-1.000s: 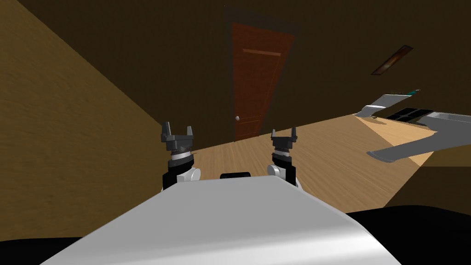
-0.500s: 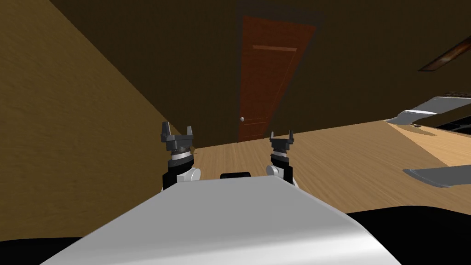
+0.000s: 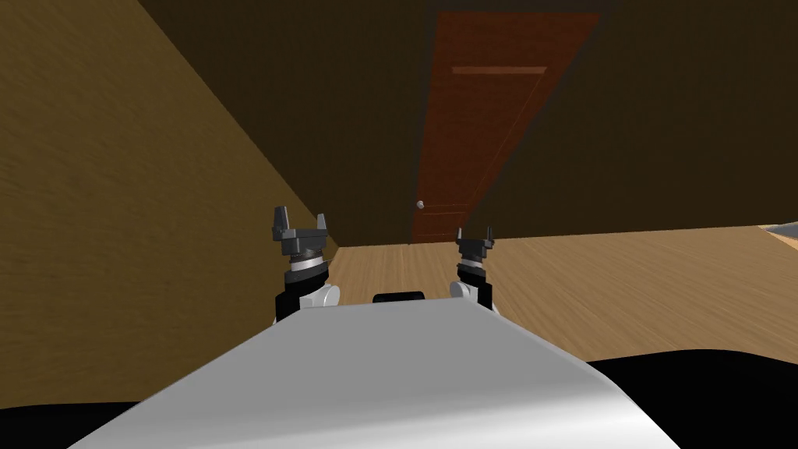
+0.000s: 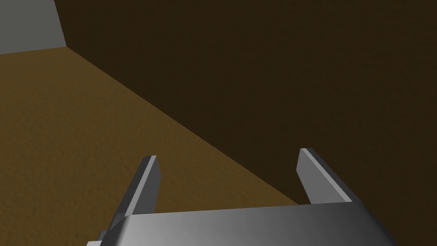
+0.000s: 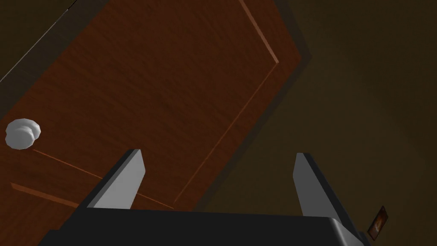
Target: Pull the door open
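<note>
Dark boxy left end effector point(image 3: 300, 215) and right end effector point(image 3: 474, 232), thin grey blade fingers point(image 4: 147, 179), white-and-black wrists point(image 3: 305, 273)

Closed reddish-brown door point(image 3: 483, 125), pale knob point(image 3: 421, 205)

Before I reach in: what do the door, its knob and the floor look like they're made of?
Door: reddish-brown wood by its fine grain streaks and thin inset panel lines, matte. Knob: plain pale grey, smooth and rounded; metal or plastic, the look leaves it open. Floor: seemingly light wood, going by its lengthwise grain, matte.
</note>
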Controlling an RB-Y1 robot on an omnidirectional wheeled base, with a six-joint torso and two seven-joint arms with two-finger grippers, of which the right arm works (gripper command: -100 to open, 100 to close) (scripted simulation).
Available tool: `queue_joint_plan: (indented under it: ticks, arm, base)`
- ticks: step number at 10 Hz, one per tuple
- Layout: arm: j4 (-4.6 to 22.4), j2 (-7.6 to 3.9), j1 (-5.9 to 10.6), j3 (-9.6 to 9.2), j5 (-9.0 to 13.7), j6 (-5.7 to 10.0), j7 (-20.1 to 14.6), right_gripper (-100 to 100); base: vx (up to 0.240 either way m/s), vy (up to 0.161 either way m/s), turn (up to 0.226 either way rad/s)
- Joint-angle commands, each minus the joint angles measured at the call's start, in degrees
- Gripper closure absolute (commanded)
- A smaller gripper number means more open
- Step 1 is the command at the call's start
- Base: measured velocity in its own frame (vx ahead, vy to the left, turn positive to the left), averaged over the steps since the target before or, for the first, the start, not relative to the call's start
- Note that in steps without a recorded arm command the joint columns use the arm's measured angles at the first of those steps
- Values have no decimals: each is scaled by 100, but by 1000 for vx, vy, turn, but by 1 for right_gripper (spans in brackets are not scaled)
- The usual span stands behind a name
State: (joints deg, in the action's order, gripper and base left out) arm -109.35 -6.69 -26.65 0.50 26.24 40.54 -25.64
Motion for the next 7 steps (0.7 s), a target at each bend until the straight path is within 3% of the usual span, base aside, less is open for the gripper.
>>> queue_joint_plan:
  ticks: [1, 7]
  arm:
    - [201, -26, 26, -23, 151, 86, -141, -100]
    - [895, -113, 127, -89, 718, 341, -631, -100]
  base:
    - [94, -47, 212]
    - [80, -48, 207]
